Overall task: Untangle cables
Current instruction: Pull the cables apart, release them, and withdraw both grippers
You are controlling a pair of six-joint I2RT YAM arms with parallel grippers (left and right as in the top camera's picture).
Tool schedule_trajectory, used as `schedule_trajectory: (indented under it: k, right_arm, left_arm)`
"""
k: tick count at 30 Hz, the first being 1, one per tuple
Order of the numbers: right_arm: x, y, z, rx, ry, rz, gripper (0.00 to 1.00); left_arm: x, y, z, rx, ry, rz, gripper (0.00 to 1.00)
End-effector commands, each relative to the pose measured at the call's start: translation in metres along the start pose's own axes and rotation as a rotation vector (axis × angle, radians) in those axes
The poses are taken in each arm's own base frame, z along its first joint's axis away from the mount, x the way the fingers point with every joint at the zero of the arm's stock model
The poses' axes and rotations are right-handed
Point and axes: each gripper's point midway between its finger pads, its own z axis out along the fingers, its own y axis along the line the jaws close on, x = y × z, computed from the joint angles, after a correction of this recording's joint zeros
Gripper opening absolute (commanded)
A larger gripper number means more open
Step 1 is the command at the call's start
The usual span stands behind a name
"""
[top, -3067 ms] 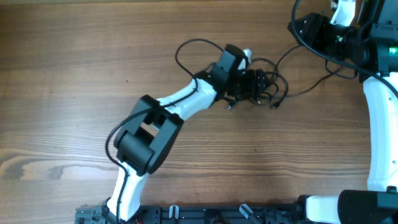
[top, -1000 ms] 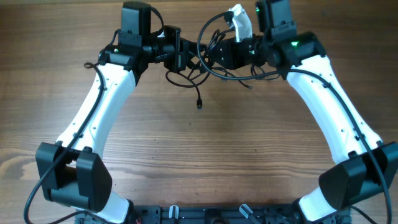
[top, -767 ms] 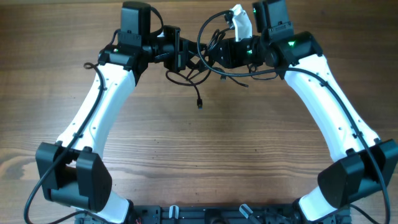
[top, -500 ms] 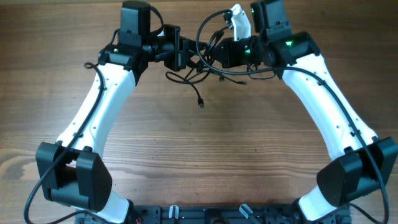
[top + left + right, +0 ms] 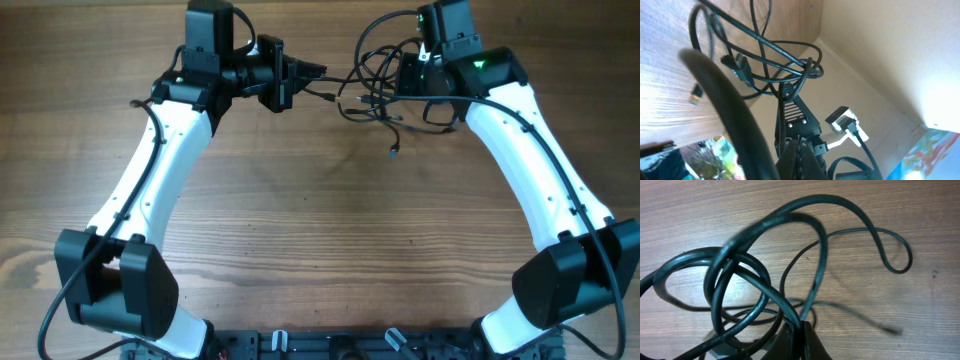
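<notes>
1. A tangle of thin black cables point(image 5: 370, 95) hangs in the air between the two arms, at the far side of the brown wooden table point(image 5: 320, 230).
2. The left gripper point(image 5: 308, 72) points right towards the tangle. A single strand runs from its tip across to the bundle.
3. Seen from the left wrist, that gripper's black fingers point(image 5: 792, 117) sit pressed together with the cord caught at their tip. Several loops fan out beyond it.
4. The right gripper point(image 5: 402, 78) faces left, right up against the thick of the bundle, and most of the loops gather just beside it.
5. From the right wrist, its dark fingers point(image 5: 790, 340) are pinched shut on a cord at the bottom edge of the view. Thicker loops curl up and over from that point, crossing each other above the wood.
6. One loose end with a small plug point(image 5: 395, 152) dangles below the bundle, nearer the right arm than the left, with its shadow on the wood to the left.
7. The right wrist view also shows a thinner cord trailing off to the right, ending in a small plug that is blurred.
8. The two grippers are apart, with the knot of loops lying closer to the right one.
</notes>
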Motion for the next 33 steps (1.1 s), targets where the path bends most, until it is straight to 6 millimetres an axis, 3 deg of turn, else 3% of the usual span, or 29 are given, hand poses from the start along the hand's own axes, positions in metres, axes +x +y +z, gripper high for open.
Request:
schedule_trajectory:
  k: [1,6,9,10,13,17,18,19,21,25,26,29,33]
  right_arm:
    - [-0.004,-0.026,0.009,0.113,-0.012,0.025,0.04]
    - [-0.004,-0.056,0.009,0.157,0.015,0.067,0.04]
    - [0.001,-0.045,0.011,0.034,0.062,0.017,0.04]
    - [0.002,-0.042,0.011,0.004,0.072,0.020,0.04]
    - [0.004,-0.044,0.010,-0.005,0.085,0.048,0.04]
    - [0.000,-0.062,0.010,0.045,0.072,0.121,0.04]
    - [-0.004,-0.054,0.010,-0.011,0.067,0.119,0.04]
    - [-0.012,-0.031,0.007,-0.147,0.055,0.074,0.04]
    - [-0.028,0.004,-0.012,-0.345,0.018,0.006,0.04]
    - [-0.068,0.027,-0.058,-0.466,-0.091,-0.022,0.04]
    - [-0.083,0.030,-0.077,-0.487,-0.137,-0.030,0.04]
    - [-0.117,0.023,-0.124,-0.484,-0.254,-0.035,0.04]
    - [-0.149,-0.011,-0.179,-0.409,-0.389,0.007,0.04]
  left_arm:
    - [-0.008,-0.007,-0.015,0.029,-0.003,0.128,0.04]
    - [-0.034,-0.011,-0.038,0.048,-0.071,0.352,0.04]
    - [-0.066,-0.003,-0.053,-0.008,-0.210,0.477,0.04]
    - [-0.084,0.006,-0.060,-0.067,-0.298,0.503,0.04]
    - [-0.150,0.070,-0.110,-0.446,-0.712,0.373,0.04]
    - [-0.164,0.117,-0.164,-0.769,-0.953,0.289,0.04]
    - [-0.163,0.122,-0.170,-0.804,-0.970,0.281,0.04]
    - [-0.163,0.126,-0.174,-0.830,-0.979,0.274,0.04]
    - [-0.162,0.129,-0.175,-0.841,-0.978,0.270,0.04]
    - [-0.162,0.129,-0.176,-0.843,-0.979,0.270,0.04]
    - [-0.162,0.129,-0.176,-0.845,-0.978,0.269,0.04]
    - [-0.162,0.132,-0.178,-0.861,-0.981,0.265,0.04]
    - [-0.165,0.137,-0.178,-0.883,-0.979,0.257,0.04]
